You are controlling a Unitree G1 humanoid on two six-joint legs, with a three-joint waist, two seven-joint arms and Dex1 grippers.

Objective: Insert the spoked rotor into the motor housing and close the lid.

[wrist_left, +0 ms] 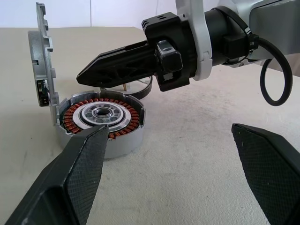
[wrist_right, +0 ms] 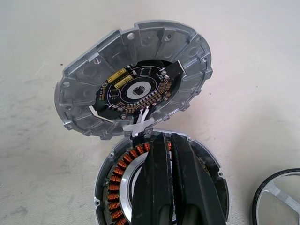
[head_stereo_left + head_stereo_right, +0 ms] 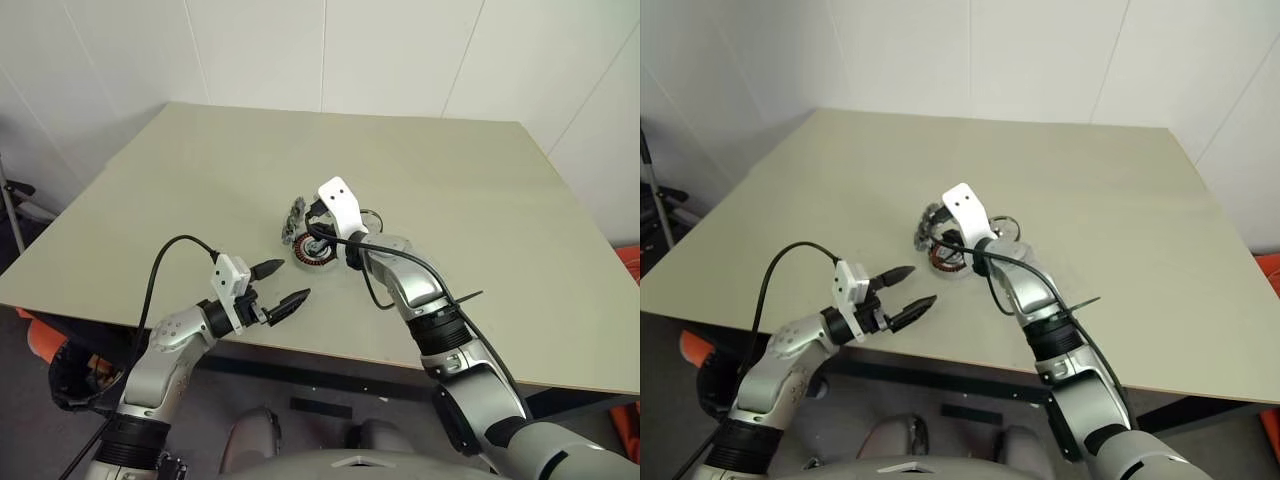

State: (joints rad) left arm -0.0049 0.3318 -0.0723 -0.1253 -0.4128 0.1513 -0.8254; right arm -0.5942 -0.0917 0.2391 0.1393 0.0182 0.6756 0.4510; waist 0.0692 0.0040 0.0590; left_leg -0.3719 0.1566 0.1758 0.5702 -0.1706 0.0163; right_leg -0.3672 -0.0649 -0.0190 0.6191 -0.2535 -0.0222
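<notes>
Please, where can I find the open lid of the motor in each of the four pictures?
Left eye view: the lid stands up at the housing's left edge, mid-table.
Right eye view: the lid is left of the white wrist part.
Left wrist view: edge-on at the far left.
Right wrist view: facing the camera, upper middle.
Shared landmark: the motor housing with copper windings.

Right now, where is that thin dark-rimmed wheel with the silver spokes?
The spoked rotor lies flat on the beige table, just right of the open grey motor housing, behind the right gripper.
</notes>
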